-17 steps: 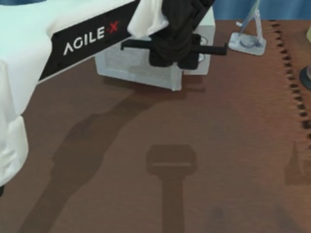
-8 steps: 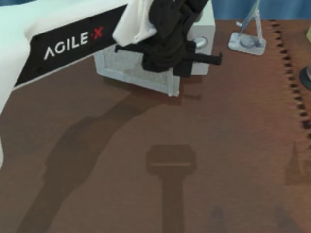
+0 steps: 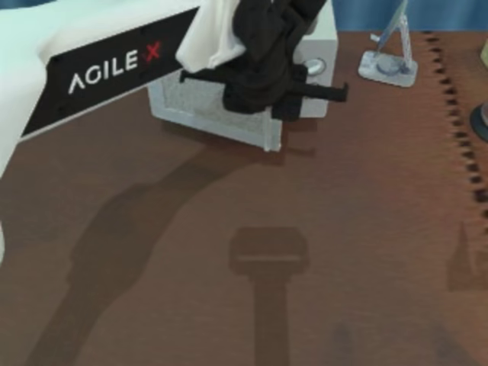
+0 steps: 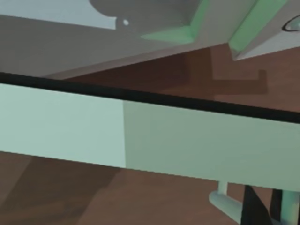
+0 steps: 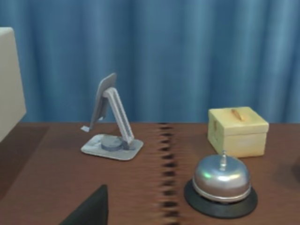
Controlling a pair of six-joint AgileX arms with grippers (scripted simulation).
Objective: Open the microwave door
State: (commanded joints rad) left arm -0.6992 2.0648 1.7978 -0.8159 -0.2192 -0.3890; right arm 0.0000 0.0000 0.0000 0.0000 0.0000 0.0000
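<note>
The left gripper (image 3: 268, 90), a black two-finger gripper, sits at the front of the small white boxy microwave (image 3: 324, 34) at the surface's far side, over its mesh-windowed white door (image 3: 200, 103), which stands ajar; I cannot tell its finger state. Swing along the hinge arc, judging. The right wrist view shows a silver bell (image 5: 220, 178)

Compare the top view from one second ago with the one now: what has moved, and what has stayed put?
The left arm swung toward the table's left, and the microwave door came with it, its free edge angled further out from the microwave. The last half-second shows almost no motion. The left pincer's grip is hidden. The grey stand stayed put.
</note>
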